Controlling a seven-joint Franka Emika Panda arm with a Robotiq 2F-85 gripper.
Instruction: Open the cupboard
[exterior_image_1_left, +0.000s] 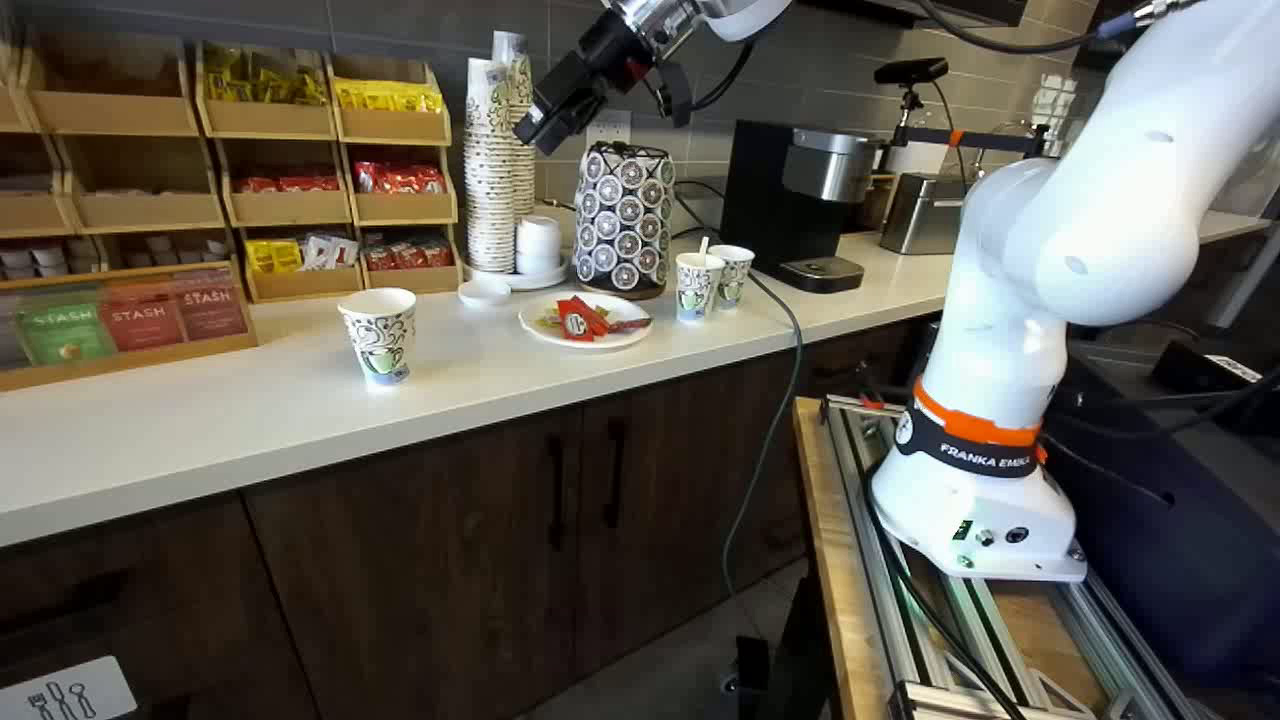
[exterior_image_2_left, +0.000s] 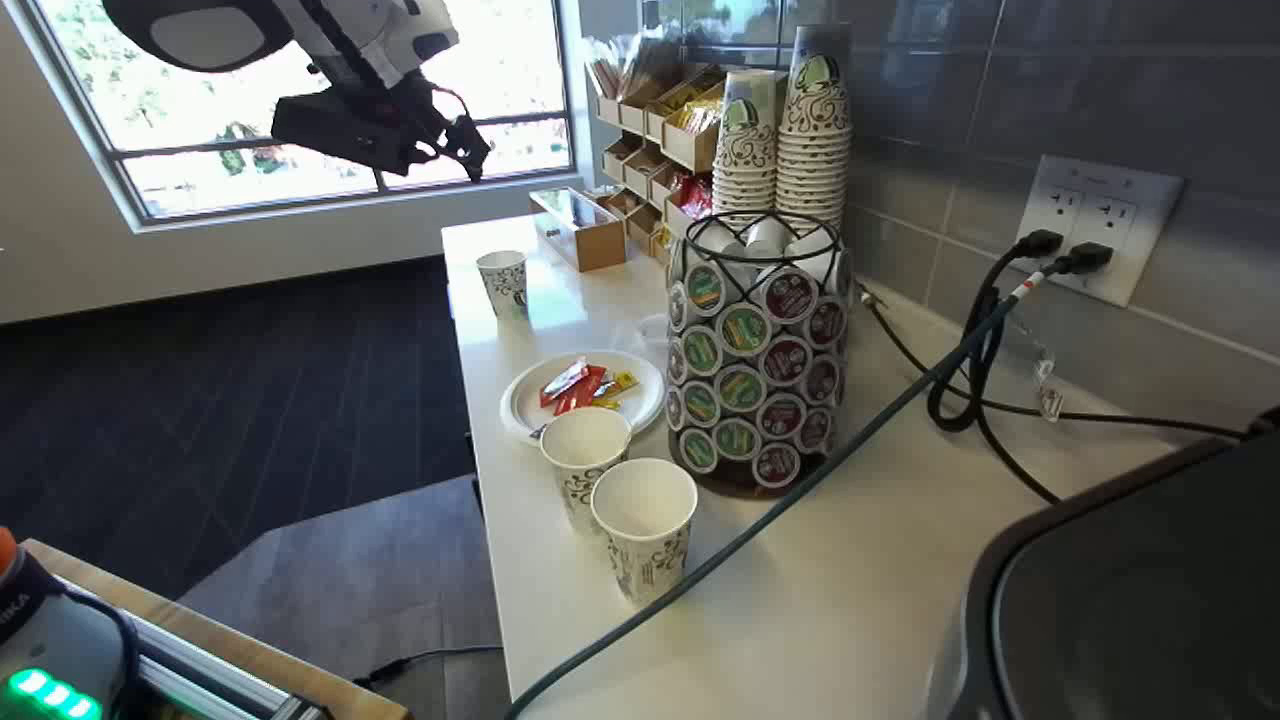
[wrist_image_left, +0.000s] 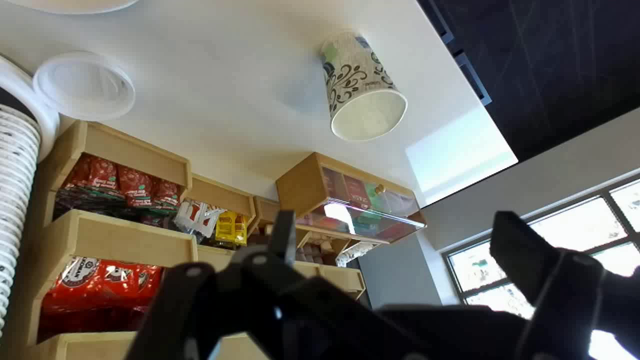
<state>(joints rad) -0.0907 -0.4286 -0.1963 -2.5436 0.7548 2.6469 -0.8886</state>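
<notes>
The cupboard (exterior_image_1_left: 420, 560) is the dark brown wood-grain base cabinet under the white counter in an exterior view. Its flat wide door is shut, with a vertical black handle (exterior_image_1_left: 556, 490) near its right edge. A matching door with its own handle (exterior_image_1_left: 614, 472) is shut beside it. The cupboard's inside is hidden. My gripper (exterior_image_1_left: 537, 128) is high above the counter, in front of the cup stacks and well away from the handles. It also shows in an exterior view (exterior_image_2_left: 448, 155) before the window. In the wrist view the gripper (wrist_image_left: 392, 237) has its fingers wide apart with nothing between them.
A paper cup (exterior_image_1_left: 380, 340), a plate (exterior_image_1_left: 625, 338) with packets, a pod carousel (exterior_image_1_left: 625, 220) and tall cup stacks (exterior_image_1_left: 490, 180) stand on the counter (exterior_image_1_left: 470, 400). Pale snack racks (exterior_image_1_left: 280, 205) and a tea box (wrist_image_left: 300, 182) are at the far end. A cable (exterior_image_1_left: 770, 440) hangs over the counter's edge.
</notes>
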